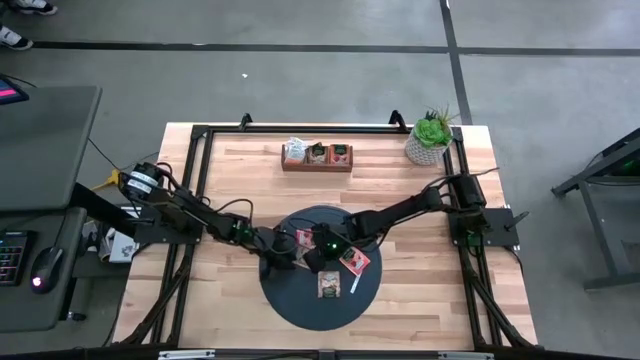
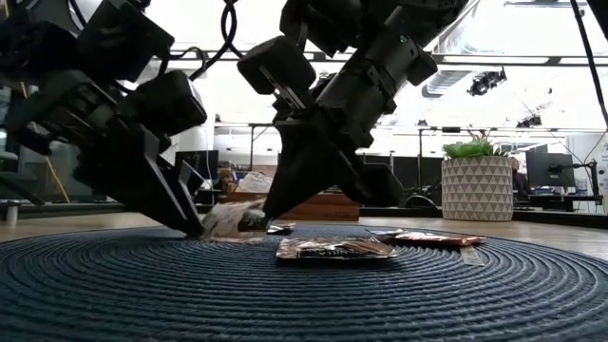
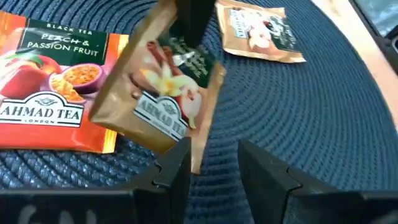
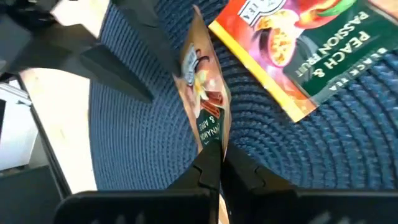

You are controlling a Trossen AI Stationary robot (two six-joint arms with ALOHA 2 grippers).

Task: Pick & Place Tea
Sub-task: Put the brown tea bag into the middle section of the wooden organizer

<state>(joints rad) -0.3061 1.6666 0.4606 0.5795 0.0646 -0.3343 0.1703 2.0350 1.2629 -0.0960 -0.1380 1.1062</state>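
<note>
Pick-up of one tea sachet is the step judged to be in hand.

From above, both arms are seen meeting over the dark round mat (image 1: 322, 270) on the table (image 1: 400, 185). The right claw (image 1: 322, 243) sits at the mat's middle, the left claw (image 1: 278, 250) just to its left. Other sachets lie flat on the mat, and more stand in a wooden tray (image 1: 317, 157) at the far edge.

At table height, the brown-gold sachet (image 2: 231, 218) is seen tilted, one edge raised off the mat between the two claws.

From the left wrist, the left claw's fingers (image 3: 171, 177) stand apart, empty, just beside the sachet (image 3: 161, 93); an orange sachet (image 3: 53, 84) lies beside it.

From the right wrist, the right claw (image 4: 214, 163) is clamped together on the sachet's edge (image 4: 205, 99). It stands on edge, nearly square, its flat faces turned sideways and its free end pointing away from the claw.

A lift clear of the mat and a carry toward the tray are probably called for next.
</note>
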